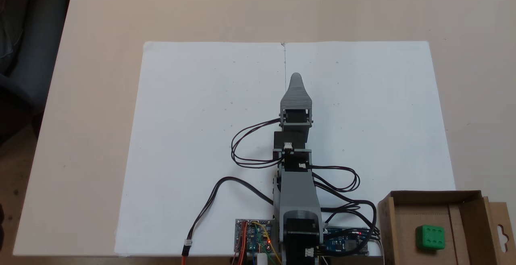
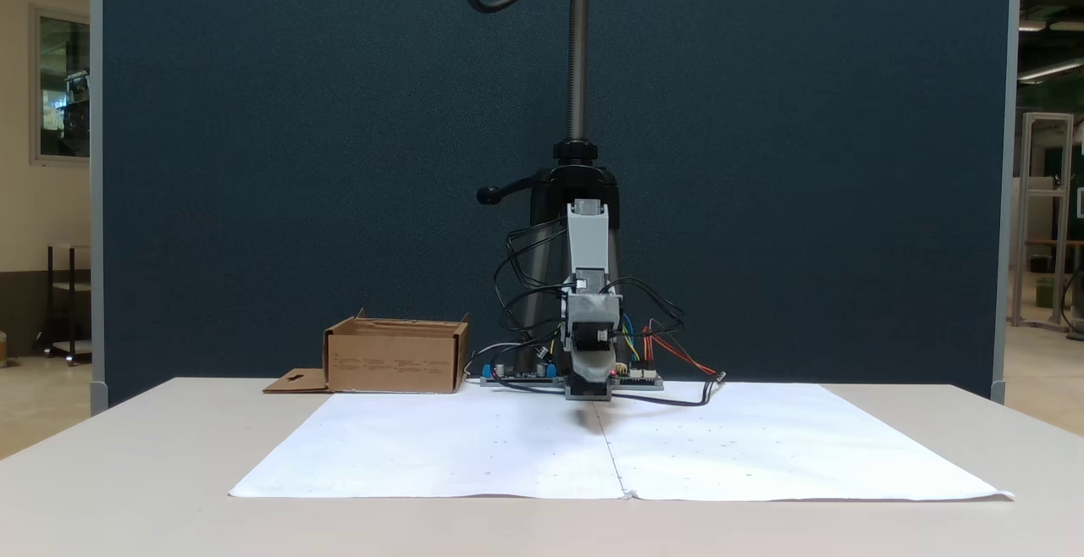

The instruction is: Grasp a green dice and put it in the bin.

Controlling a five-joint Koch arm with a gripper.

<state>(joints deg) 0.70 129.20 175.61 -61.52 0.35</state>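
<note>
The green dice (image 1: 430, 237) is a bright little cube with rounded edges, six pips facing up, sitting on the floor of the bin (image 1: 407, 216), the brown cardboard box by the arm's base. The gripper (image 1: 296, 76) is well apart from it, out over the white paper (image 1: 193, 136). Jaws stack up, so can't tell if they're apart.

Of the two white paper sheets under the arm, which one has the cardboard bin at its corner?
In the top-down fixed view, the right-hand sheet: the bin, holding the green dice, sits at its near right corner. The left-hand sheet has no box.
</note>
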